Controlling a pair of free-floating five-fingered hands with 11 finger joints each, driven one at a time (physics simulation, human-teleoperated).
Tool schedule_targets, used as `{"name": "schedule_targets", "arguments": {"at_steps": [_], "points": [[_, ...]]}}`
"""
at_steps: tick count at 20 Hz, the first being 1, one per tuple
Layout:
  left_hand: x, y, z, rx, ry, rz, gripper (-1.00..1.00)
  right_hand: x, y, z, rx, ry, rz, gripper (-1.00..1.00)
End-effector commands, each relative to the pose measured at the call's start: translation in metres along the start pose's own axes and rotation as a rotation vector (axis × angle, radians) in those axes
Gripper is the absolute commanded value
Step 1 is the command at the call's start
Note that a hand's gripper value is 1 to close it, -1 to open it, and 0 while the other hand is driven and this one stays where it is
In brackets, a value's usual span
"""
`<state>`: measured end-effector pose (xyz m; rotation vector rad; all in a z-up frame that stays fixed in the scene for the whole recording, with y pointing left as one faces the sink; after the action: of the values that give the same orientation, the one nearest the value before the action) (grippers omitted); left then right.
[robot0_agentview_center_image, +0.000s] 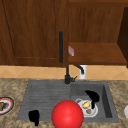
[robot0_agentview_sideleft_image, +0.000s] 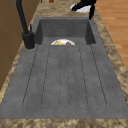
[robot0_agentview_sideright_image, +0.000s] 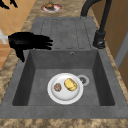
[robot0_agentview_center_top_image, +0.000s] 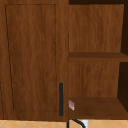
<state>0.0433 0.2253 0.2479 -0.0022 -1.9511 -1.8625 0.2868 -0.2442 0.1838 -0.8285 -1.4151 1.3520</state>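
Speckled stone countertop (robot0_agentview_center_image: 12, 86) runs along the wall under dark wooden cabinets, and set into it is a grey sink (robot0_agentview_center_image: 110, 100) with a ribbed draining board (robot0_agentview_center_image: 45, 96) on the left and a deep basin on the right. A black tap (robot0_agentview_center_image: 67, 76) rises at the sink's back edge, between board and basin.

On the basin floor, close to the drain, lies a white plate (robot0_agentview_sideright_image: 53, 96) carrying two bits of food: a yellow lump (robot0_agentview_sideright_image: 70, 84) and a smaller brownish one (robot0_agentview_sideright_image: 57, 87), side by side and apart. The right hand (robot0_agentview_center_image: 93, 96) hangs above this plate near the basin's front edge, fingers stretched out flat towards the back wall as the right side view shows, thumb drooping; it holds nothing and does not seem to touch the plate. Judging by its height, it hovers well above the rim.

The left hand (robot0_agentview_center_image: 34, 116) floats in front of the countertop, short of the draining board, idle; whether its fingers are curled I cannot tell.

A large red ball (robot0_agentview_center_image: 67, 115) shows in the front view's foreground, between the hands. At the countertop's left edge rests a red-rimmed plate (robot0_agentview_center_image: 8, 106) with brown food (robot0_agentview_center_image: 1, 106). A small pinkish box (robot0_agentview_center_image: 71, 50) stands at the open shelf's left corner.
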Motion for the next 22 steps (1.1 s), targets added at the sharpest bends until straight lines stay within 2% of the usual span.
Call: {"name": "schedule_targets", "arguments": {"at_steps": [1,11,13,19,22], "points": [[0.0,0.0,0.0,0.0,0.0,0.0,0.0,-0.008,0.016,-0.033,0.013,0.006,0.077,-1.0],[0.0,0.0,0.0,0.0,0.0,0.0,0.0,-0.022,0.03,-0.076,0.188,0.024,0.14,-1.0],[0.0,0.0,0.0,0.0,0.0,0.0,0.0,-0.027,0.035,-0.088,0.198,0.031,0.154,-1.0],[0.0,0.0,0.0,0.0,0.0,0.0,0.0,-0.033,0.062,-0.128,0.169,0.023,0.218,-1.0],[0.0,0.0,0.0,0.0,0.0,0.0,0.0,-0.028,0.083,-0.136,0.159,0.011,0.245,-1.0]]}}
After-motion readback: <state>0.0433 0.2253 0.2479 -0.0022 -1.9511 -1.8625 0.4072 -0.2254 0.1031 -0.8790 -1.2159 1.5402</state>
